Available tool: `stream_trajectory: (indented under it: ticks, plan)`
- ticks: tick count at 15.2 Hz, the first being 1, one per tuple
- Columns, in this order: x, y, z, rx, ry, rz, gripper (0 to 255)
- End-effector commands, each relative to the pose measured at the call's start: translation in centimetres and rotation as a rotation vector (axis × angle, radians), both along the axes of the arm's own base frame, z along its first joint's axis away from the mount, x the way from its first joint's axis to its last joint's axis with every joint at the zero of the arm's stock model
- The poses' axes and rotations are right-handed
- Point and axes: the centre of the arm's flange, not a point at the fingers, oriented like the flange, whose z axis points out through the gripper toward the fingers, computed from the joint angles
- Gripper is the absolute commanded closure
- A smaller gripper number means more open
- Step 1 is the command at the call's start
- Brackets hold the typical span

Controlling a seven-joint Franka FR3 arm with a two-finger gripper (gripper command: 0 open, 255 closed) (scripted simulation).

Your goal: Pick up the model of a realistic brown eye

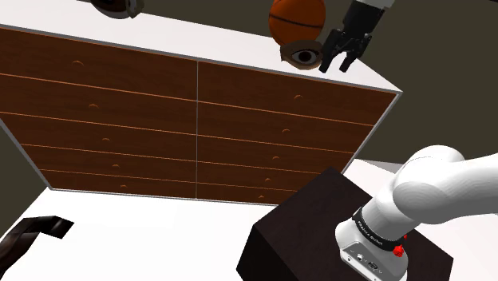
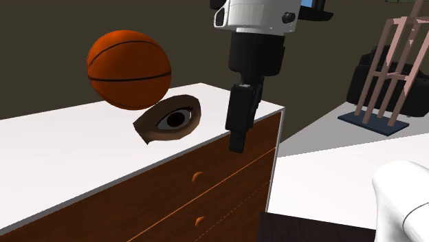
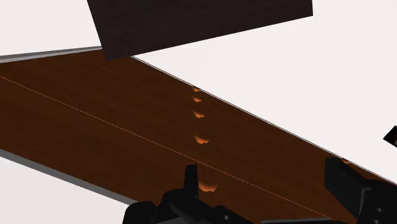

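The brown eye model [image 2: 170, 121] lay on the white top of the chest of drawers [image 2: 62, 158], near its front edge and towards the second exterior view's right corner. An orange basketball [image 2: 128, 69] sat just behind it on the left. The hand [image 1: 335, 65] hung released, fingers apart and grasping nothing, just right of the eye over the chest's front edge, with the wooden drawer fronts [image 3: 114, 121] and their knobs [image 3: 201, 139] below it.

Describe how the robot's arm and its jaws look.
The arm is white and rounded, with a dark ring at a joint and a small red mark beside it. The jaws are all black: two chunky, jointed fingers on a white wrist.
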Motion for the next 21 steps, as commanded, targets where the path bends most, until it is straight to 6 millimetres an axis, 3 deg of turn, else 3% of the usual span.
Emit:
stream_trajectory:
  ticks: [1, 9, 16, 21]
  plan:
    - [0.0, 0.0, 0.0, 0.000, 0.000, 0.000, 0]
    - [7.3, -8.0, 2.2, -0.016, 0.057, 0.169, 0]
    - [14.5, -13.6, 3.9, -0.030, 0.104, 0.310, 0]
    - [14.5, -13.6, 1.2, -0.030, 0.104, 0.310, 0]
